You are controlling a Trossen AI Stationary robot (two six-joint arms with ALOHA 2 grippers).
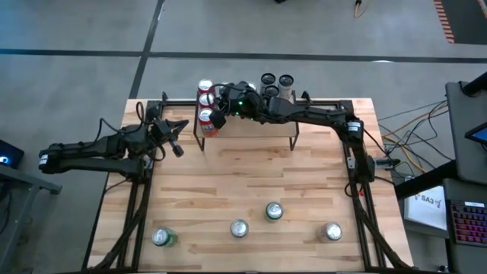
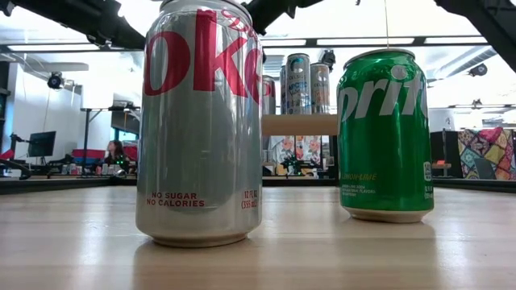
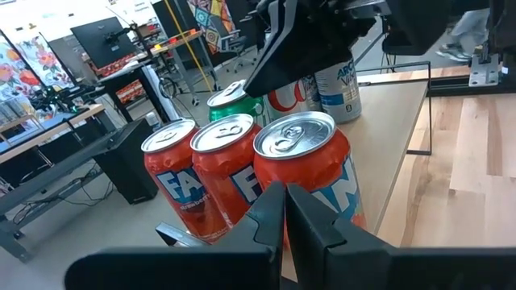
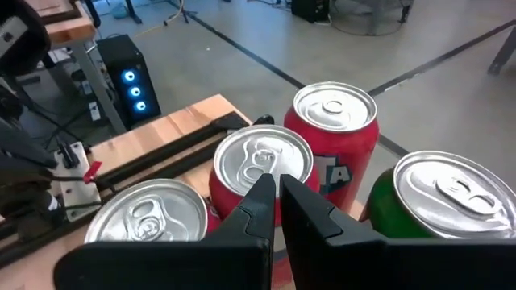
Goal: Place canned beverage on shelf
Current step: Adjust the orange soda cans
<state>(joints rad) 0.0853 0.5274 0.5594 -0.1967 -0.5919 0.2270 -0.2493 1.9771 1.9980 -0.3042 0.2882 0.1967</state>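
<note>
The right gripper (image 1: pixel 217 120), fingers together and empty, hovered over orange cans (image 1: pixel 205 116) standing on the shelf (image 1: pixel 251 126); upright loose cans (image 1: pixel 274 211) waited on the near tabletop (image 1: pixel 228 179), likewise distant from the shut left gripper (image 1: pixel 176 146).

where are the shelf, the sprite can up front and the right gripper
shelf (image 1: pixel 251 129): high view, bare board between its legs.
Sprite can (image 2: pixel 384 133): low view, green side under the lettering.
right gripper (image 4: pixel 273 201): right wrist view, between its shut fingertips, above the orange cans.
</note>
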